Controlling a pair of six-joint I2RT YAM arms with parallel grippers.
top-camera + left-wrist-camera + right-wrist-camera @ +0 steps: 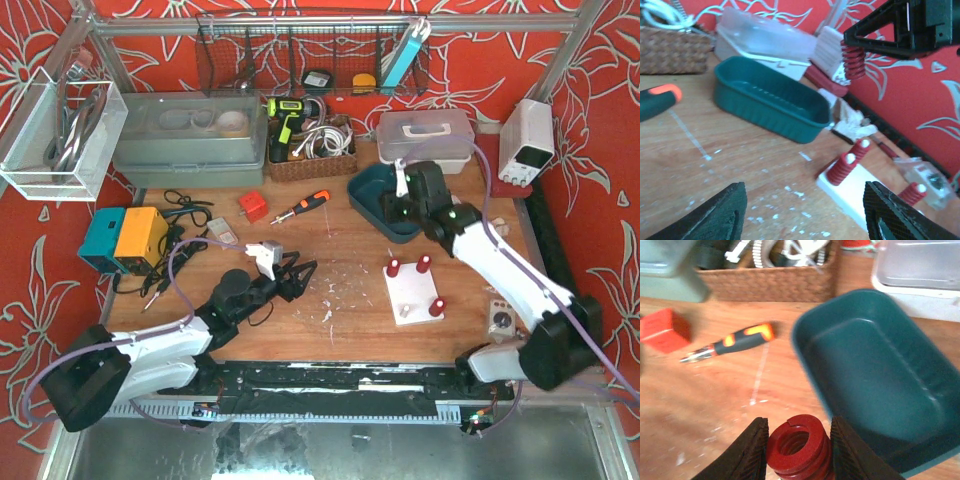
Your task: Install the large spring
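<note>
My right gripper (pixel 799 450) is shut on the large red spring (pixel 799 447), held upright between both fingers, above the wood by the near-left corner of the teal tray (pixel 880 390). In the left wrist view the same spring (pixel 854 59) hangs in the right gripper above the tray (pixel 770 100). The white base block (pixel 415 292) lies right of centre with three red springs on its pegs. It also shows in the left wrist view (pixel 860 192). My left gripper (pixel 805 215) is open and empty, raised over the table, facing the block. In the top view it sits at mid-table (pixel 300 275).
An orange-handled screwdriver (pixel 735 342) and a red cube (pixel 662 330) lie left of the tray. A wicker basket (pixel 770 282) and a clear lidded box (pixel 425 138) stand behind it. A power supply (pixel 527 140) is at the back right, and a teal and orange box (pixel 125 238) at the left.
</note>
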